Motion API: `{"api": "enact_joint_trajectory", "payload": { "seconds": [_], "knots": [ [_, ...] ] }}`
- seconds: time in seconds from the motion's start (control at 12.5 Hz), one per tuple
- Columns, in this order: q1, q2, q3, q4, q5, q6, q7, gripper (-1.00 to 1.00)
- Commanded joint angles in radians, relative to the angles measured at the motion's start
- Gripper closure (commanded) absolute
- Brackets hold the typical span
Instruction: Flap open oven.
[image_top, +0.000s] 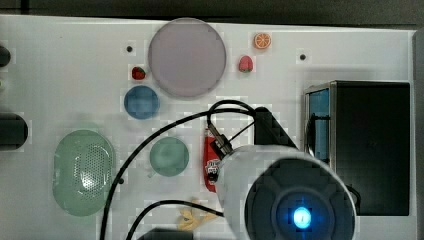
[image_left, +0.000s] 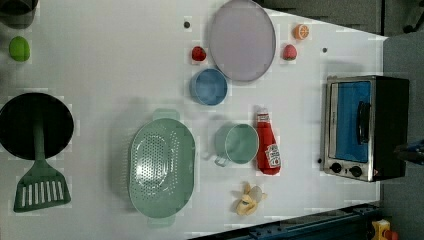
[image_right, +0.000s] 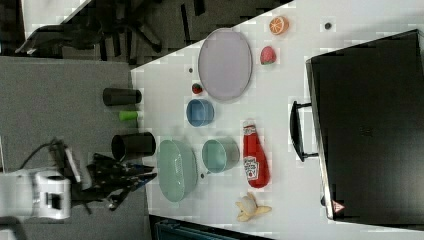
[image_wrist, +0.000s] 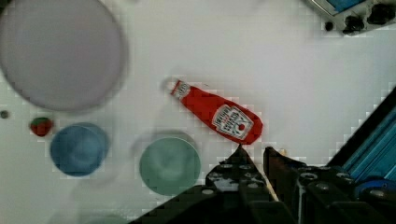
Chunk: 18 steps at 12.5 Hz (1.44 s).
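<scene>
The gripper (image_wrist: 254, 156) is hovering high above the white table (image_left: 100, 75), its fingers drawn nearly together with only a slim gap and nothing between them. Below it, mid-table, one ketchup bottle (image_wrist: 215, 116) is lying flat beside one green cup (image_wrist: 170, 165). Around them are sitting one blue bowl (image_left: 208, 86), one grey plate (image_left: 242, 39), one green colander (image_left: 161, 167), one banana (image_left: 248, 199), two strawberries and one orange slice (image_left: 301, 31).

Farthest off, the oven (image_left: 365, 127) is standing at the table's edge, on the left view's right, door shut. It is looking heavy and rigid, unlikely to slide. The dark bar handle (image_left: 363, 122) is the place to hook; the glass door is probably fragile and should swing on its hinge.
</scene>
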<state>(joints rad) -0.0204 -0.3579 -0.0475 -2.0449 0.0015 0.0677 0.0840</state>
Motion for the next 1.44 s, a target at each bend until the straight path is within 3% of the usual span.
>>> {"api": "enact_joint_trajectory", "payload": {
  "seconds": [0.08, 0.32, 0.64, 1.2, 1.44],
  "knots": [
    [-0.018, 0.002, -0.032, -0.011, 0.006, 0.003, 0.031, 0.65],
    [-0.025, 0.039, -0.07, -0.031, -0.019, 0.06, -0.088, 0.65],
    [-0.042, 0.097, -0.134, -0.076, -0.091, 0.177, -0.43, 0.65],
    [-0.07, 0.222, -0.29, -0.142, -0.093, 0.459, -1.114, 0.65],
    [-0.073, 0.289, -0.343, -0.142, -0.093, 0.558, -1.2, 0.65]
  ]
}}
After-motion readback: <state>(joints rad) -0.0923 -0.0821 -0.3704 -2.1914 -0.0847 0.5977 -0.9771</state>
